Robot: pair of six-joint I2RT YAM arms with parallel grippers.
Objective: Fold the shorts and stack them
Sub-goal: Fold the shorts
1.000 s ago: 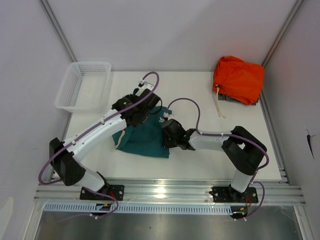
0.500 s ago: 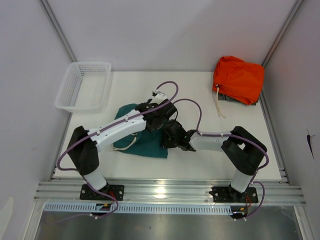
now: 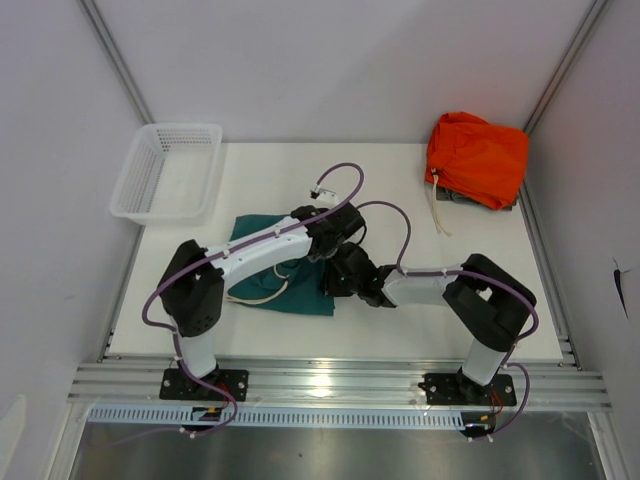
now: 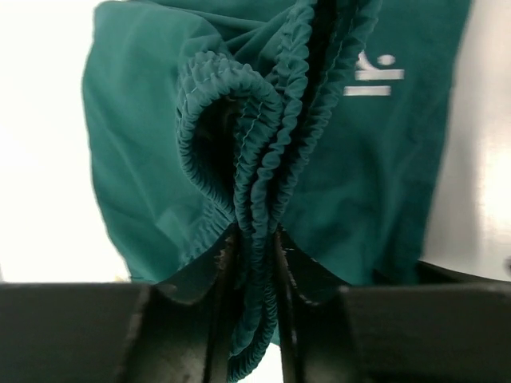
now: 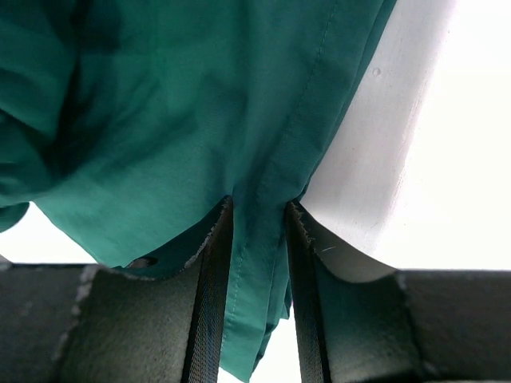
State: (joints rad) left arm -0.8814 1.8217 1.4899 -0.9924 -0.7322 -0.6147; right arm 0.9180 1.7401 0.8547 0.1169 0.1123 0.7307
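The teal-green shorts [image 3: 272, 278] lie on the white table, folded over, with the cream drawstring [image 3: 262, 295] showing near the front edge. My left gripper [image 3: 335, 228] is shut on the gathered elastic waistband [image 4: 255, 199] at the shorts' right end. My right gripper [image 3: 337, 270] is part open around a hemmed edge of the shorts [image 5: 259, 239], just in front of the left gripper. A white logo [image 4: 374, 76] shows on the fabric in the left wrist view.
A white mesh basket [image 3: 168, 172] stands at the back left. A bright orange folded garment [image 3: 476, 158] lies at the back right with a white cord hanging from it. The table's near edge meets a metal rail [image 3: 330, 380].
My left gripper has carried the waistband from the shorts' left side over to the right, next to my right gripper, folding the shorts over. The right gripper has barely moved.
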